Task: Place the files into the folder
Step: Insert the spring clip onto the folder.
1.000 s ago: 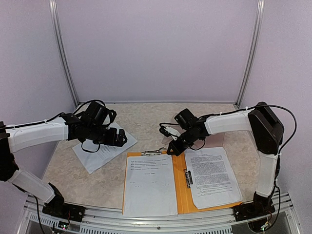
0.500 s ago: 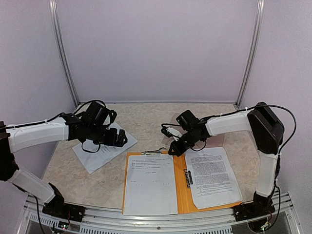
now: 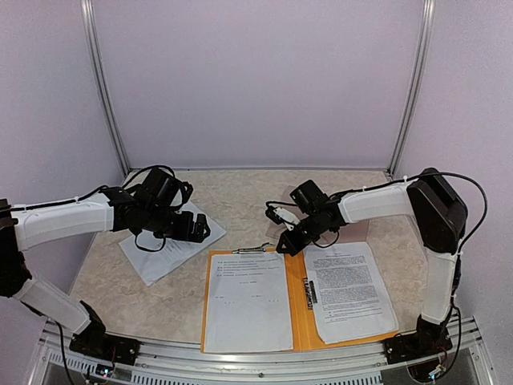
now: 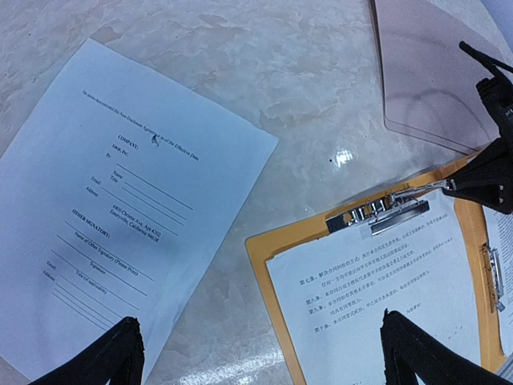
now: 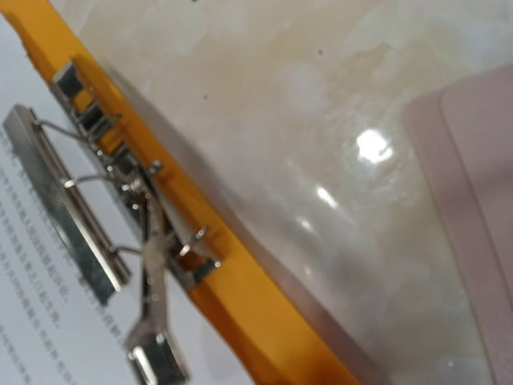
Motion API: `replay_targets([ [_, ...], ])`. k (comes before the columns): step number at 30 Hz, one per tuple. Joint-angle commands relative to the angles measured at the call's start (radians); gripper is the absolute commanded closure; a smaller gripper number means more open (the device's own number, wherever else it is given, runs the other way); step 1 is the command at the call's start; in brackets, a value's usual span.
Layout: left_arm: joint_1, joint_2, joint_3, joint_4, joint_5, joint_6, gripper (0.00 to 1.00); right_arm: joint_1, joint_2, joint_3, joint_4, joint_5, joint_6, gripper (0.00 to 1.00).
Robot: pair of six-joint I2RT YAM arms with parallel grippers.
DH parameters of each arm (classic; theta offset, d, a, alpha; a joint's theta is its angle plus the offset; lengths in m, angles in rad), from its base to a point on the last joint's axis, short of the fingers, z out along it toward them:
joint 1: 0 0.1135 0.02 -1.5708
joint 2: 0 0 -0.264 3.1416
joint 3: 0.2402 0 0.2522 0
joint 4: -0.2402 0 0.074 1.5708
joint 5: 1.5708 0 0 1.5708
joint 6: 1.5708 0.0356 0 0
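Observation:
An orange folder (image 3: 298, 309) lies open at the table's near edge, with a metal clip (image 3: 255, 250) at its top. One printed file (image 3: 244, 303) lies on its left half and another (image 3: 350, 289) on its right half. A third file (image 3: 160, 250) lies loose on the table to the left. My left gripper (image 3: 195, 229) hovers open over that loose file's (image 4: 104, 216) right corner, fingertips (image 4: 108, 357) spread wide. My right gripper (image 3: 284, 244) is shut, its tip at the clip's lever (image 4: 417, 192). Close up, the right wrist view shows the clip (image 5: 96, 216) and the folder edge (image 5: 248, 305); its own fingers are out of frame.
A taupe translucent cover (image 3: 358, 231) lies flat behind the folder's right half, also seen in the left wrist view as the cover (image 4: 425, 72). Bare marble-patterned tabletop (image 3: 240, 196) stretches behind both arms. Metal posts and walls close in the back.
My right gripper has shifted slightly back and forth beside the clip's lever. The left arm and the other two files have stayed put, but the file on the folder's left half has shifted slightly back and to the right.

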Motion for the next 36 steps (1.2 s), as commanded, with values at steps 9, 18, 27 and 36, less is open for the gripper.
replay_targets([
  [9,-0.014,0.014,0.033,-0.014,-0.015,-0.001,0.01,-0.012,-0.014,0.014,0.009,0.027,0.003,1.0],
  [18,-0.017,0.015,0.036,-0.017,-0.015,0.0,0.01,-0.011,-0.012,0.02,0.008,0.017,0.003,0.99],
  [27,-0.022,0.023,0.034,-0.014,-0.021,0.0,0.01,-0.011,-0.048,0.01,0.012,0.011,0.015,0.58],
  [36,-0.025,0.033,0.026,0.034,0.0,0.009,0.01,-0.011,-0.139,-0.028,0.008,0.029,0.023,0.38],
])
